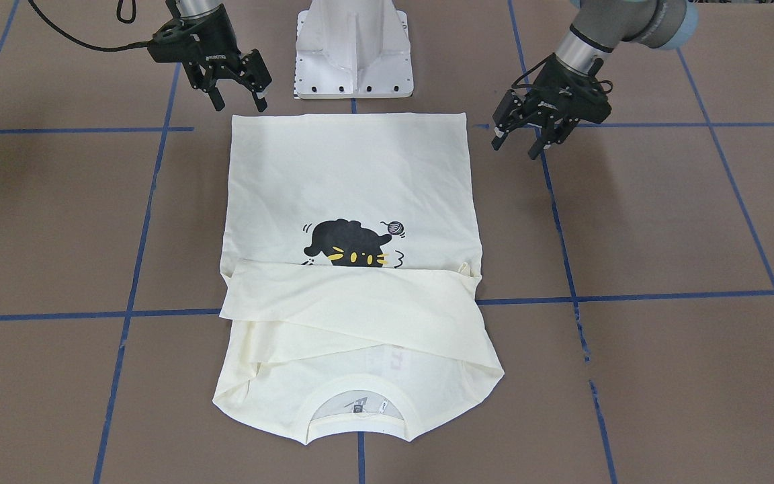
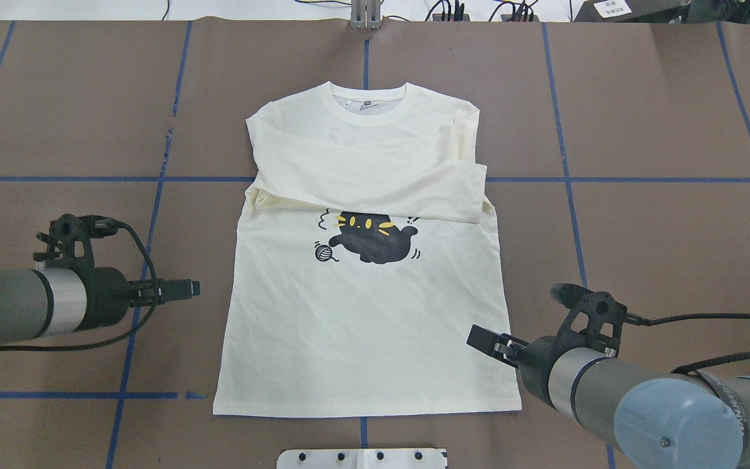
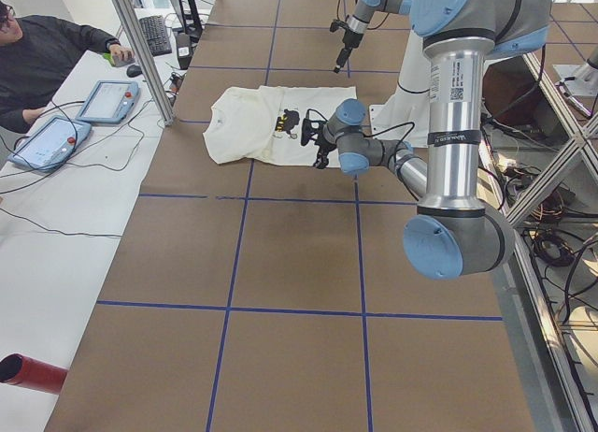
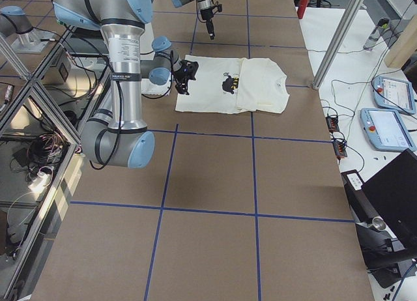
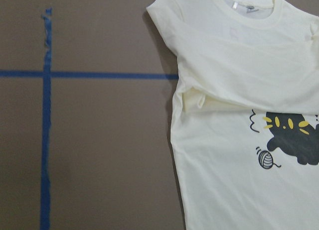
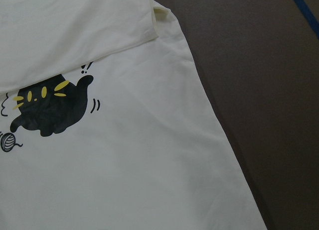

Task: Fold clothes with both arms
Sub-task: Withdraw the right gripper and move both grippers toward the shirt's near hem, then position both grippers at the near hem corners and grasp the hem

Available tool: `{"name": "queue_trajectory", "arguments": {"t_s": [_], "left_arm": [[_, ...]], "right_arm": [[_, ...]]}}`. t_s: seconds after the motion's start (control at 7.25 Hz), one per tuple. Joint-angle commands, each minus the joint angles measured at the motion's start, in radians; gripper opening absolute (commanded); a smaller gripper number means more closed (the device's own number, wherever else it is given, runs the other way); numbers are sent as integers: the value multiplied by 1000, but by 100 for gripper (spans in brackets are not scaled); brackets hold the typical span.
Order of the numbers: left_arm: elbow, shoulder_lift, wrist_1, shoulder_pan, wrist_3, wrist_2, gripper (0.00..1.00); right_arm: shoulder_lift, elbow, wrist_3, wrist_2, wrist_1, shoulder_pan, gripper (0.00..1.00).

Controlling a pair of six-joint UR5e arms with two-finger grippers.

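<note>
With the left gripper (image 1: 517, 148) and right gripper (image 1: 239, 105) gaping empty either side of the shirt (image 1: 353, 175), an uneven grab could skew the fold or loosen its crossed sleeves (image 1: 360, 306).

The folded sleeves (image 1: 360, 302) lie across the T-shirt (image 1: 350, 175) chest and cover one edge of the cat print (image 1: 350, 242). Any lettering beneath them is unreadable. Marks on the neck label (image 1: 360, 405) are too small to read. In the overhead view the left arm (image 2: 23, 306) is cut off by the left edge, and the right arm (image 2: 583, 387) and pedestal (image 2: 362, 458) by the bottom edge.
</note>
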Motion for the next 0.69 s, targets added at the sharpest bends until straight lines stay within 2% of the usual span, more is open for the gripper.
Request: {"name": "queue_trajectory", "arguments": {"t_s": [0.0,0.28,0.55], "left_arm": [[15,-15,21,185,-227,137,57],[13,-16,25,274,-307,196,57],[12,-13,45,307,-311,207,57]], "right_arm": [[-3,4,18,-28,0,-13,100],[-3,3,18,-37,0,-13,100],[0,3,18,-37,1,-15,100]]}}
